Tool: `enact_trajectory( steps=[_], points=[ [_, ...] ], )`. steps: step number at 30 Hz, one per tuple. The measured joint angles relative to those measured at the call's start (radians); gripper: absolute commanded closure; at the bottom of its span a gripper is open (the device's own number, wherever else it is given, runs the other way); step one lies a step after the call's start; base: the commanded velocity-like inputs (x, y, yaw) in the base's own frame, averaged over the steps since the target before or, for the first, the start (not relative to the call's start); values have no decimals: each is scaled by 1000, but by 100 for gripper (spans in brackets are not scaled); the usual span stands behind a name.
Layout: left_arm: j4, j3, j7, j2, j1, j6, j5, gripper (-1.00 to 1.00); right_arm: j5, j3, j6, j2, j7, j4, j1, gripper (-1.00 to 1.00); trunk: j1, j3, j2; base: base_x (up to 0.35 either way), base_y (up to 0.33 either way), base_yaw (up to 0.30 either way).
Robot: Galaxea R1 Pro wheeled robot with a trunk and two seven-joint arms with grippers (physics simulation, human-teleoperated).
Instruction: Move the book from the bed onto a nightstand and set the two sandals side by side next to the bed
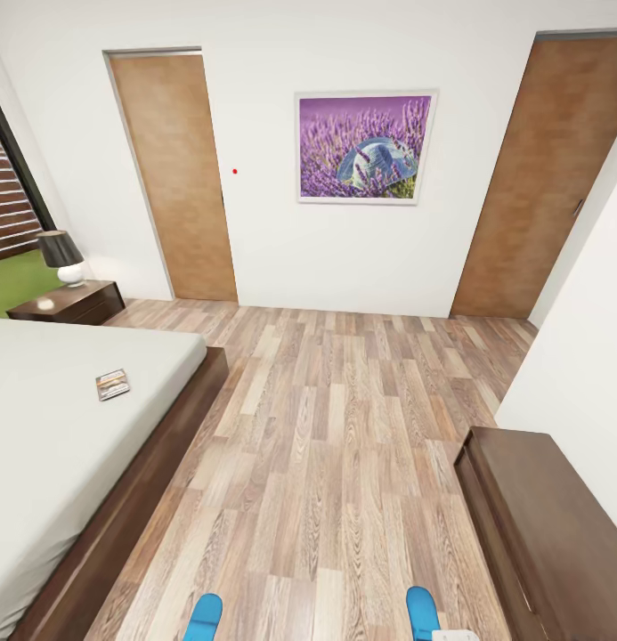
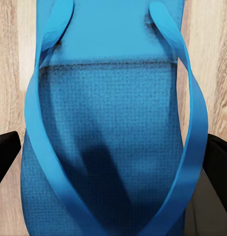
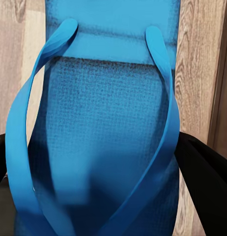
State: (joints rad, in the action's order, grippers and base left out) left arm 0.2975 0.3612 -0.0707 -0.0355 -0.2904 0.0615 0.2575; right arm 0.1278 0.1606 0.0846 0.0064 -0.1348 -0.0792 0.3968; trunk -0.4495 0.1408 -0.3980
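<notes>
Two sandals are in hand: the left sandal (image 2: 113,128) sits between the left gripper (image 2: 113,162) fingers, the right sandal (image 3: 103,132) likewise in the right gripper (image 3: 101,172); each appears pinched, though contact is hidden. The book (image 1: 112,384) lies on the bed (image 1: 50,418). Recommend lowering both together, soles parallel, beside the frame.

White walls, plank floor (image 1: 344,463), two wooden doors, lavender picture (image 1: 365,148).
</notes>
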Motion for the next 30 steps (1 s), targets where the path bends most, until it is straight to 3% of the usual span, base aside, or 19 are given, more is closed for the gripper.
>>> enact_trajectory(
  steps=[30],
  points=[
    [0, 0, 0, 0, 1, 0, -2, 100, 1, -1, 0, -2, 0, 1, -1, 100, 0, -16, 0, 23, 0, -3]
  ],
)
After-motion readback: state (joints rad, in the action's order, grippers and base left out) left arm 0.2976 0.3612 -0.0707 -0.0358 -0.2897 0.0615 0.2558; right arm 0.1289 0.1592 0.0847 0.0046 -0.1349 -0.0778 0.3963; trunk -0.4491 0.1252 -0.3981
